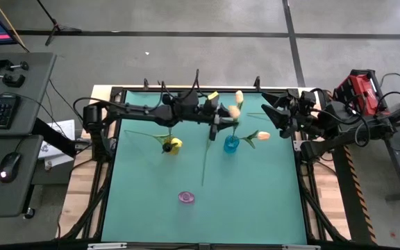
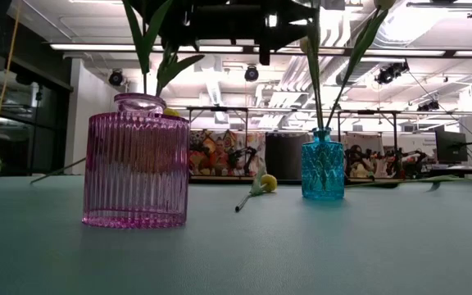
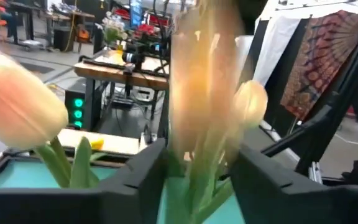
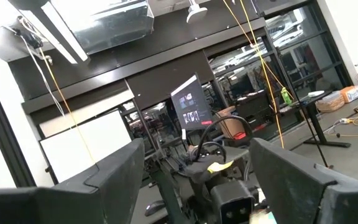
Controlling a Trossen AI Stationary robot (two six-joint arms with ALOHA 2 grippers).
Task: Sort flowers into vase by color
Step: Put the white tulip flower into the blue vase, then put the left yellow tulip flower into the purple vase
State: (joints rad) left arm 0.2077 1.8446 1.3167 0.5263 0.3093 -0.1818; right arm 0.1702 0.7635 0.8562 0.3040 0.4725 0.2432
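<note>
My left gripper (image 1: 221,129) (image 3: 201,171) hovers over the blue vase (image 1: 231,144) (image 2: 322,166), its fingers parted. A cream-peach tulip (image 3: 207,81) stands between them. Two more peach tulips (image 1: 239,97) (image 1: 262,135) stand in that vase by their stems. A yellow vase (image 1: 176,145) holds a black-headed flower (image 1: 164,142). The purple vase (image 1: 186,197) (image 2: 136,164) stands nearer. A yellow tulip (image 2: 266,182) lies flat on the table, stem (image 1: 205,165) pointing to the near edge. My right gripper (image 1: 273,112) (image 4: 196,165) is open, raised at the table's right side. My left gripper has the peach tulip's stem and leaves (image 3: 199,186) between its parted fingers, just below the head, coming level from the table's left. The tulip stands upright above the blue vase. I cannot tell whether either finger (image 3: 135,180) touches it.
A loose green stem (image 1: 139,133) lies on the teal mat right of the yellow vase. The mat (image 1: 255,201) is bare around the purple vase and along the near edge. A black frame rail (image 1: 304,201) borders the table.
</note>
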